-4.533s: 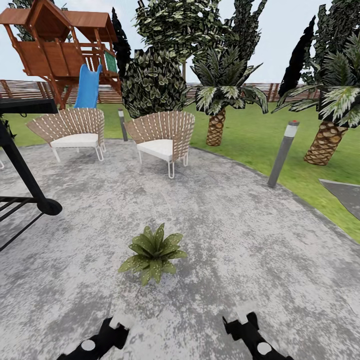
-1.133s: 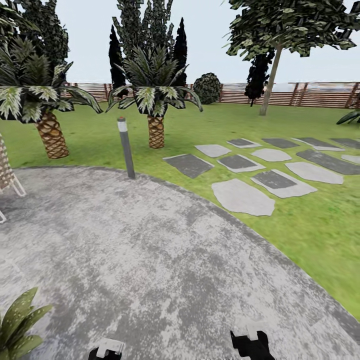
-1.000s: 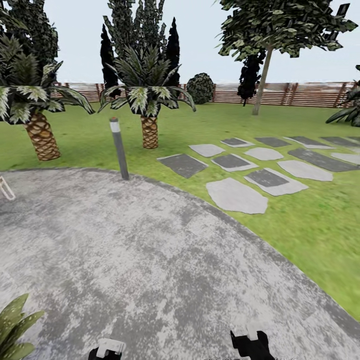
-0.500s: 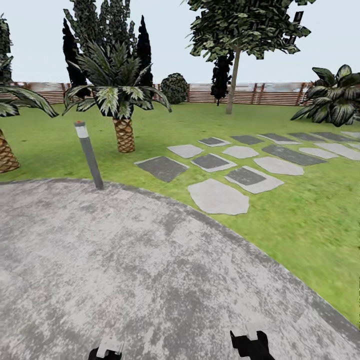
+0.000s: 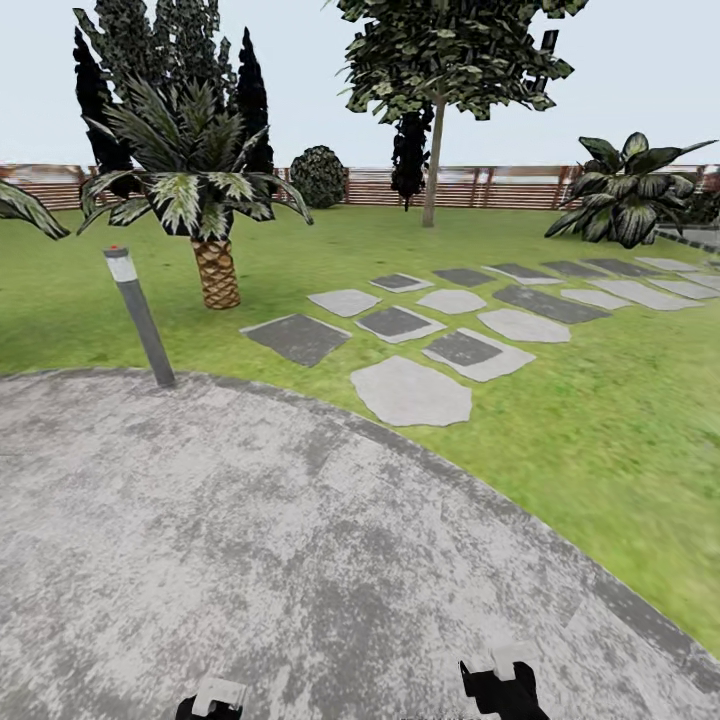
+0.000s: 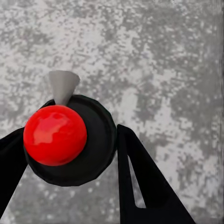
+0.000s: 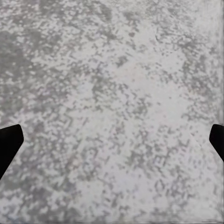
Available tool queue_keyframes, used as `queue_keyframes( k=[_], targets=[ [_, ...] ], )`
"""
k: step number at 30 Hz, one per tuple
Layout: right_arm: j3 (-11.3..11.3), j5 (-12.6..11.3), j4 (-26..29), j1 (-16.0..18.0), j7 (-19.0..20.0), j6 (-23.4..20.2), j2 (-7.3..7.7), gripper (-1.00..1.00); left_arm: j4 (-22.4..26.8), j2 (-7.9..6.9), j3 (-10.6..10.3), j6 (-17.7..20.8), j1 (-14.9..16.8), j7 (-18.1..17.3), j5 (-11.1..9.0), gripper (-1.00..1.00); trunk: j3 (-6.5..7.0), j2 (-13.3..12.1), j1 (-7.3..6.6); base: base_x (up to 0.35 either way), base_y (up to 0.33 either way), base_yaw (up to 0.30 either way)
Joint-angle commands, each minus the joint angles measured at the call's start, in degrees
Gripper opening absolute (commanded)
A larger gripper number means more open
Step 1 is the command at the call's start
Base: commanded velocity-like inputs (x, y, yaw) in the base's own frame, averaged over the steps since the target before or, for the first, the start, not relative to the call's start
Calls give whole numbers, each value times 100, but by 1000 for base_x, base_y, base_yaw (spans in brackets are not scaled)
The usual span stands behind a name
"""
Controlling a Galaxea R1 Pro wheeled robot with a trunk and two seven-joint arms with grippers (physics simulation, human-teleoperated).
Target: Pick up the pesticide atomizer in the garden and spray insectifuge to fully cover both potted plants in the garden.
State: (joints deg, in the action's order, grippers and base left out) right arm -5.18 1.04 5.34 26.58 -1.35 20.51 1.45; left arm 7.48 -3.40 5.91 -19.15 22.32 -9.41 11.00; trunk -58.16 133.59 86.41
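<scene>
My left gripper (image 6: 70, 131) is shut on the pesticide atomizer (image 6: 95, 144), seen from above as a dark round body with a red domed cap and a grey nozzle, one black finger on each side. In the head view the left gripper (image 5: 215, 700) and right gripper (image 5: 497, 690) peek in at the bottom edge over the garden's grey stone patio (image 5: 250, 540). The right gripper (image 7: 112, 140) is open, its fingertips far apart with bare patio stone between them. The potted plants are out of view.
A grey bollard lamp (image 5: 140, 315) stands at the patio's rim on the left. Beyond it on the lawn (image 5: 600, 430) are a palm (image 5: 205, 215), flat stepping stones (image 5: 410, 390), a tree (image 5: 432, 150), a big broad-leaved plant (image 5: 625, 195) and the slatted fence (image 5: 480, 185).
The camera has turned to the right: the speckled plant slid out at the left edge, and the stepping stones and the broad-leaved plant came in. Both grippers now sit lower in the picture.
</scene>
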Motion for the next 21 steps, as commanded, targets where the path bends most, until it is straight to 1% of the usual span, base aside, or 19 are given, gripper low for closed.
queue_keyframes(
  k=[1,3,6,12,15,21],
  targets=[
    [-35,10,-7,5,-14,14,-1,100,-2,-1,50,-18,1,-25,52,-100,-5,2,-1,-7,0,-264],
    [-35,10,-7,5,-14,14,1,100,-3,0,50,-18,1,-25,52,-100,-5,2,-1,-87,0,-264],
    [-35,10,-7,5,-14,14,0,100,-2,-1,50,-18,1,-25,51,-100,-5,2,-1,-271,69,-264],
    [-35,10,-7,5,-14,14,-1,100,-1,-1,50,-18,1,-25,51,-100,-5,2,-1,-252,174,-264],
    [-35,10,-7,5,-14,14,0,100,-1,0,50,-18,1,-25,51,-100,-5,2,-1,-83,73,-264],
    [-35,10,-7,5,-14,14,1,100,-1,3,50,-18,1,-25,51,-100,-5,2,-1,-11,9,-264]
  ],
)
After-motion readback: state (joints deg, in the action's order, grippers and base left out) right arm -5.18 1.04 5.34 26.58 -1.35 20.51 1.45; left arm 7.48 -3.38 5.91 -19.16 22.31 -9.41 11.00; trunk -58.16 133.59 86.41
